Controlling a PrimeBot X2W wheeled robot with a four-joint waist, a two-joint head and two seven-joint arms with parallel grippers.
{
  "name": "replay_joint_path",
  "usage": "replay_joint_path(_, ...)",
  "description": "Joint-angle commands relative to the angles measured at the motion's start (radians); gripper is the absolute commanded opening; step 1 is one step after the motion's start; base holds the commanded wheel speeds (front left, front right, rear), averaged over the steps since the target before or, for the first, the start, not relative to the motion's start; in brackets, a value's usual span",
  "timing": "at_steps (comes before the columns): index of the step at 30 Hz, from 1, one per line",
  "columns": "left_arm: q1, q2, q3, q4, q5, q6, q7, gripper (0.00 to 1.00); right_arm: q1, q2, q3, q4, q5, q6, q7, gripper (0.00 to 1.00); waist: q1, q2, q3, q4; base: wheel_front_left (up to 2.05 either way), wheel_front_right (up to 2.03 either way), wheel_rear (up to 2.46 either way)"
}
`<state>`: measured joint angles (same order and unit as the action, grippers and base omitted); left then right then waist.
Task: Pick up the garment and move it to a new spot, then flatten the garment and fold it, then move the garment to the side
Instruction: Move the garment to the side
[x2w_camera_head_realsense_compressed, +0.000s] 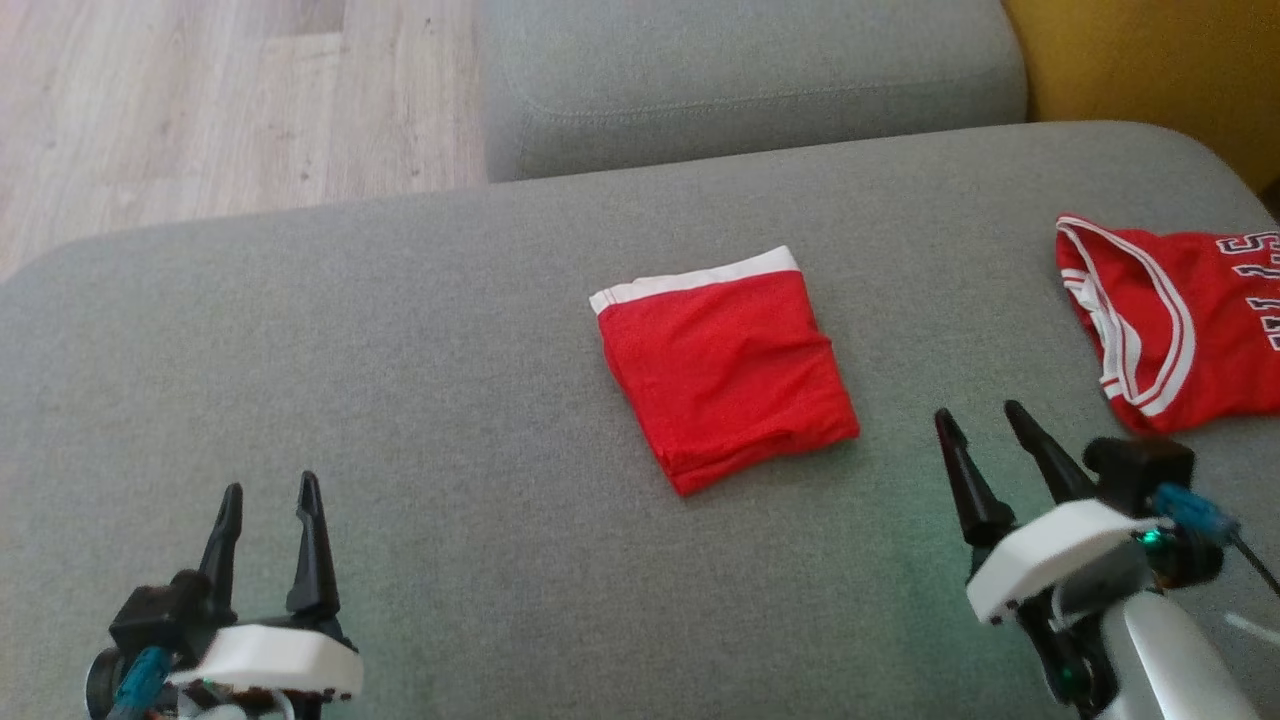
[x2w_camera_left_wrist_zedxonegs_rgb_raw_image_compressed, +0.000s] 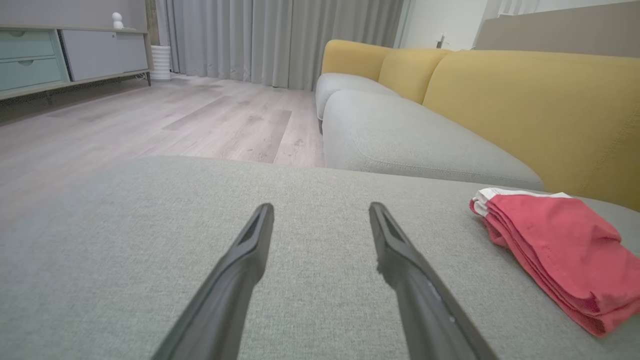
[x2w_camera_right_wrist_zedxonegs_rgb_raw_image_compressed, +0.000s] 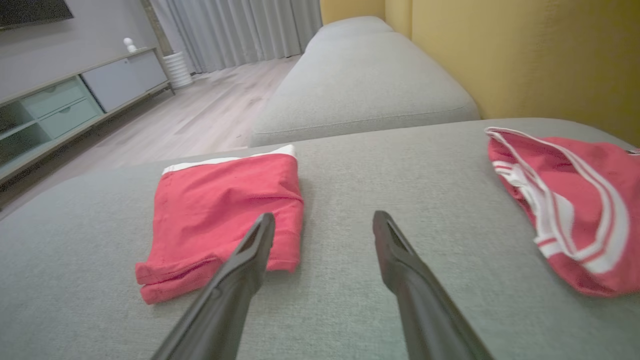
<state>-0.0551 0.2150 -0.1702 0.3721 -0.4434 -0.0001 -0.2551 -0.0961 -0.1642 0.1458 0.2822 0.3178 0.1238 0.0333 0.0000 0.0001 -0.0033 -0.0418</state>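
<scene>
A red garment (x2w_camera_head_realsense_compressed: 725, 370) with a white band lies folded into a neat rectangle in the middle of the grey sofa seat (x2w_camera_head_realsense_compressed: 400, 400). It appears at the right in the left wrist view (x2w_camera_left_wrist_zedxonegs_rgb_raw_image_compressed: 555, 250) and at the left in the right wrist view (x2w_camera_right_wrist_zedxonegs_rgb_raw_image_compressed: 225, 210). My left gripper (x2w_camera_head_realsense_compressed: 270, 485) (x2w_camera_left_wrist_zedxonegs_rgb_raw_image_compressed: 321, 206) hovers open and empty over bare cushion, well to the garment's left. Just off the fold's near right corner, my right gripper (x2w_camera_head_realsense_compressed: 979, 410) (x2w_camera_right_wrist_zedxonegs_rgb_raw_image_compressed: 324, 215) is open and holds nothing. A red jersey (x2w_camera_head_realsense_compressed: 1170, 320) (x2w_camera_right_wrist_zedxonegs_rgb_raw_image_compressed: 565, 200) with white stripes lies rumpled at the seat's right end.
A second grey seat cushion (x2w_camera_head_realsense_compressed: 750, 80) adjoins the far edge. The yellow backrest (x2w_camera_head_realsense_compressed: 1150, 60) rises on the right. Wooden floor (x2w_camera_head_realsense_compressed: 200, 100) lies beyond the seat's left and far edges. A low cabinet (x2w_camera_left_wrist_zedxonegs_rgb_raw_image_compressed: 60, 55) and grey curtains (x2w_camera_left_wrist_zedxonegs_rgb_raw_image_compressed: 280, 40) stand across the room.
</scene>
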Motion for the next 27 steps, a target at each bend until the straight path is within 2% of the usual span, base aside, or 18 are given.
replay_joint_path(1, -0.047, 0.028, 0.031, -0.034, -0.006, 0.003, -0.003, 1.0, -0.072, -0.005, 0.027, -0.04, 0.008, 0.007, 0.005, 1.0, 0.0, -0.0001, 0.012, 0.004, 0.0, 0.0, 0.0)
replay_joint_path(5, -0.071, 0.033, 0.031, -0.058, -0.002, 0.006, -0.003, 1.0, -0.185, -0.003, 0.051, -0.061, 0.033, 0.007, 0.056, 1.0, 0.0, -0.0001, 0.07, 0.014, 0.0, 0.0, 0.0)
replay_joint_path(8, -0.1, 0.03, 0.027, -0.08, 0.003, 0.008, -0.004, 1.0, -0.291, 0.005, 0.065, -0.026, 0.066, 0.007, 0.161, 1.0, 0.0, -0.0001, 0.12, 0.03, 0.0, 0.0, 0.0)
replay_joint_path(12, -0.146, 0.018, 0.014, -0.094, 0.009, 0.003, -0.004, 1.0, -0.416, 0.019, 0.068, 0.077, 0.093, 0.007, 0.27, 1.0, 0.0, -0.0001, 0.181, 0.064, 0.0, 0.0, 0.0)
replay_joint_path(17, -0.205, 0.0, -0.012, -0.084, 0.021, -0.015, -0.005, 1.0, -0.501, 0.039, 0.057, 0.266, 0.103, 0.007, 0.378, 1.0, 0.0, -0.0001, 0.235, 0.105, 0.0, 0.0, 0.0)
replay_joint_path(23, -0.245, -0.014, -0.025, -0.075, 0.032, -0.03, -0.006, 1.0, -0.571, 0.045, 0.081, 0.413, 0.091, 0.007, 0.384, 1.0, 0.0, -0.0001, 0.276, 0.125, 0.0, 0.0, 0.0)
replay_joint_path(27, -0.254, -0.018, -0.021, -0.067, 0.035, -0.038, -0.006, 1.0, -0.597, 0.064, 0.129, 0.486, 0.126, 0.007, 0.448, 1.0, 0.0, -0.0001, 0.286, 0.123, 0.0, 0.0, 0.0)
